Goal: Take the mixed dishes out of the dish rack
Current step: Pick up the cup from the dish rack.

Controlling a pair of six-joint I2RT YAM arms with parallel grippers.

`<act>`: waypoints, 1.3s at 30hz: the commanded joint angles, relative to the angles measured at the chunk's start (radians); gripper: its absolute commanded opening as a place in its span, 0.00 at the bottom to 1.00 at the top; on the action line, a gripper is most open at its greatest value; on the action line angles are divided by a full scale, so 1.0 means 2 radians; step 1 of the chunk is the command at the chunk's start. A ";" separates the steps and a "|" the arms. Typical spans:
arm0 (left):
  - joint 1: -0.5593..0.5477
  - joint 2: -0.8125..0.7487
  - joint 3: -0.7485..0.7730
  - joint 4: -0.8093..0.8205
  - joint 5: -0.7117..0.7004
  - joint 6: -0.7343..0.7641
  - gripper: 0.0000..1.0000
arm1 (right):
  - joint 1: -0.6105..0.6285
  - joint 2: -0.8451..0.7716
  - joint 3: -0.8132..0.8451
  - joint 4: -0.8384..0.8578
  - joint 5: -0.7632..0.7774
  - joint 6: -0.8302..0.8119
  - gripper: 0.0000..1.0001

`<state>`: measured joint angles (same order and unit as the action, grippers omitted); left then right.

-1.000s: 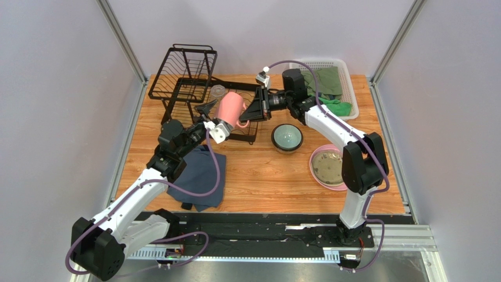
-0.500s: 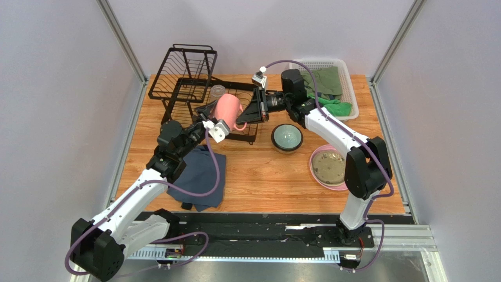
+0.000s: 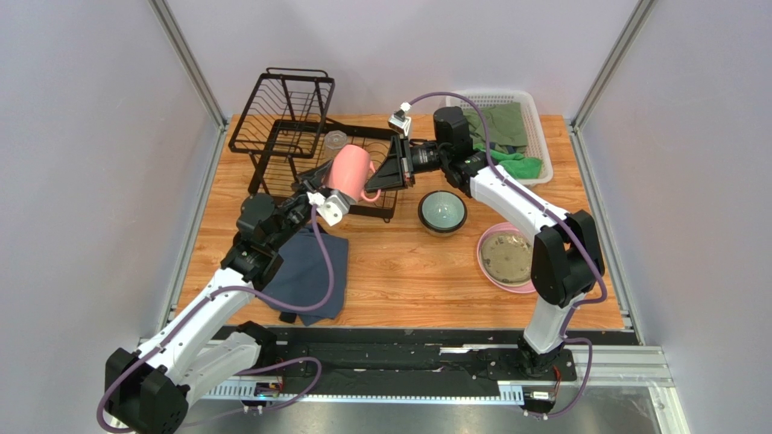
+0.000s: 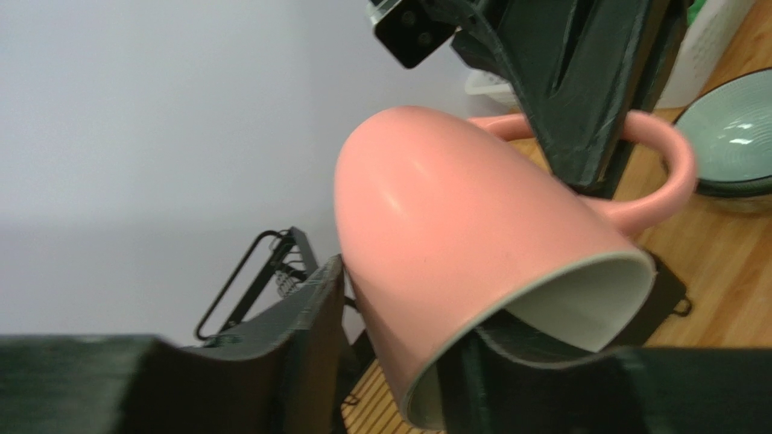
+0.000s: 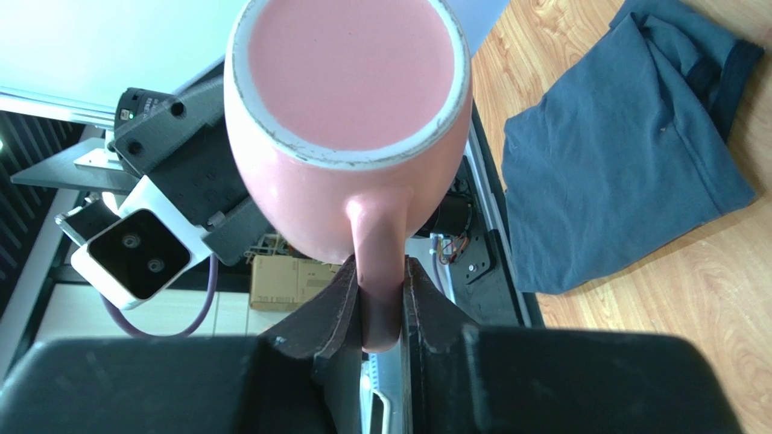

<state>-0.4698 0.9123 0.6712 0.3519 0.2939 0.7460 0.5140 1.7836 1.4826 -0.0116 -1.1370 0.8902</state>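
- My right gripper (image 5: 381,276) is clamped on the handle of the mug (image 5: 349,90), one finger on each side of the loop.
- My left gripper (image 4: 408,316) straddles the mug's rim, with one finger against the outer wall and one inside the mouth. I cannot tell whether it is pressing.
- That one mug hangs tipped in the air between my two grippers, above the lower tray of the rack (image 3: 281,108). It is pink outside and pale inside, its mouth toward my left arm and its pink base ringed by a bare pale edge.
- One glass (image 3: 336,140) stands on the lower tray.
- One bowl (image 3: 442,211), dark with a teal inside, sits on the table (image 3: 408,271) just right of the rack.
- There are two plates: the cream plate (image 3: 505,253) lies on the pink plate (image 3: 494,276), near my right arm.
- One white basket (image 3: 535,117) at the far right corner holds green cloths (image 3: 503,127).
- One blue-grey cloth (image 3: 308,271) lies under my left arm.
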 commanded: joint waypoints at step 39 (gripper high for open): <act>-0.001 -0.050 0.000 -0.048 -0.017 -0.026 0.00 | -0.040 -0.014 0.072 -0.150 0.036 -0.149 0.98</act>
<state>-0.4698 0.8490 0.6086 0.2470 0.2188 0.7113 0.4709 1.7851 1.5272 -0.1551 -1.1610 0.7689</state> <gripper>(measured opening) 0.123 0.979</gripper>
